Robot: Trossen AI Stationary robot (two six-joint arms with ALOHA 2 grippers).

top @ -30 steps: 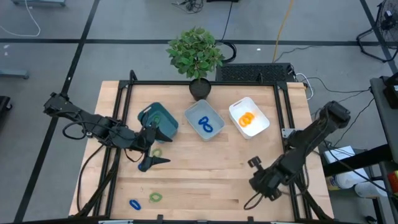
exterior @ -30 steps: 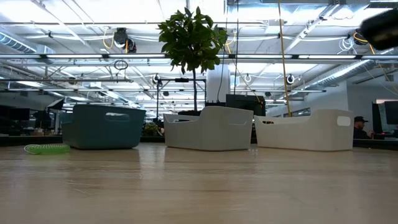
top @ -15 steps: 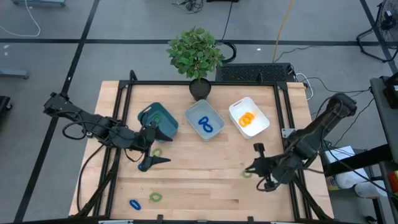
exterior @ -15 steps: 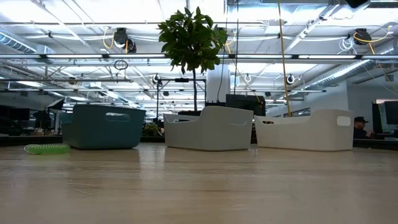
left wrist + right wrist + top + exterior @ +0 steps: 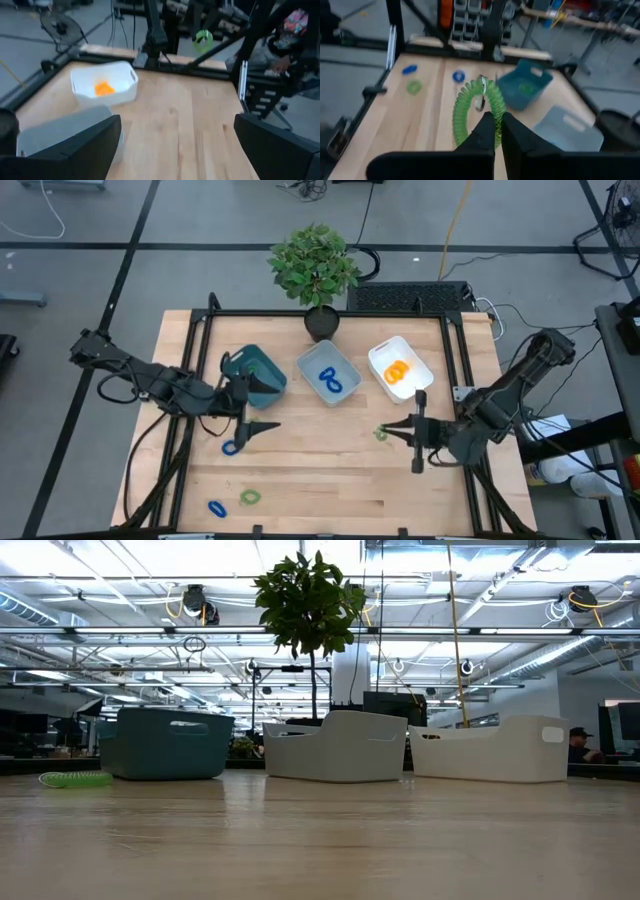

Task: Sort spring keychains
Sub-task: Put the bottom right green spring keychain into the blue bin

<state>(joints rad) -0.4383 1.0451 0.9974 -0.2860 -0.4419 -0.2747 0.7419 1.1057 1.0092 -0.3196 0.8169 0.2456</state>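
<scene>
Coiled green plastic, a spring keychain with a small metal ring, sits pinched in our right gripper above the bare wooden table; only our wrist view shows its ribbing. Our left gripper spreads wide beside the teal bin.

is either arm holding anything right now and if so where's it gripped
The right gripper holds a green spring keychain, pinched at the coil's lower edge. The left gripper has open jaws and holds nothing.

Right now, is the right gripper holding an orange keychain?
No, the right gripper is shut on a green keychain, whose coil stands up above the closed fingers in the right wrist view.
</scene>
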